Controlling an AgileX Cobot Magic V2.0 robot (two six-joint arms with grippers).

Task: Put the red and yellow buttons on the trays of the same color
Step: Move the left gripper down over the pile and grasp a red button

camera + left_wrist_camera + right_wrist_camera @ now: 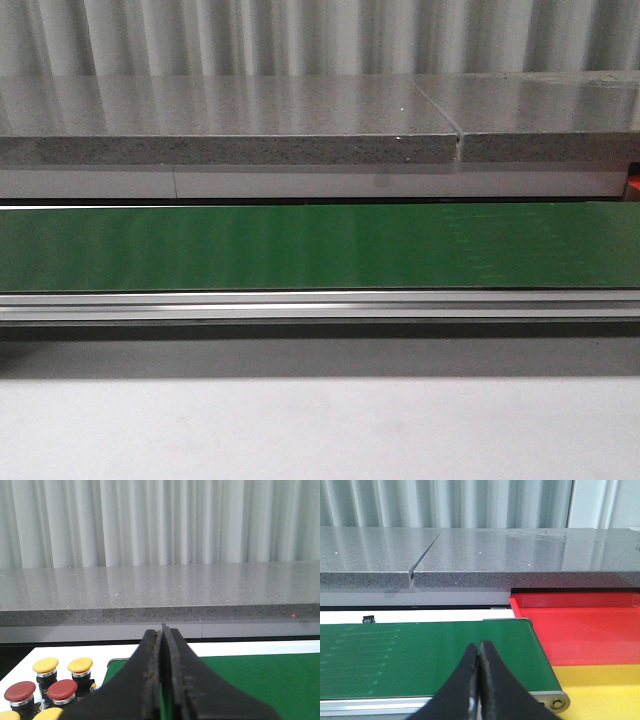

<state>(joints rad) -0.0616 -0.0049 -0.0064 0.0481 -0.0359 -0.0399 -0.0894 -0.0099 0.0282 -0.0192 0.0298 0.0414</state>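
Both hands (162,645) (480,652) pressed closed above the green belt's (320,245) ends

Front and both low wrist views share, seemingly, the green belt (320,247).

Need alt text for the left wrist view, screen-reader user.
The left gripper, fingers pressed shut and holding nothing, fills the foreground above a green conveyor belt. Beside the belt's end stands a cluster of red buttons and yellow buttons; a grey stone counter and pale curtains lie behind.
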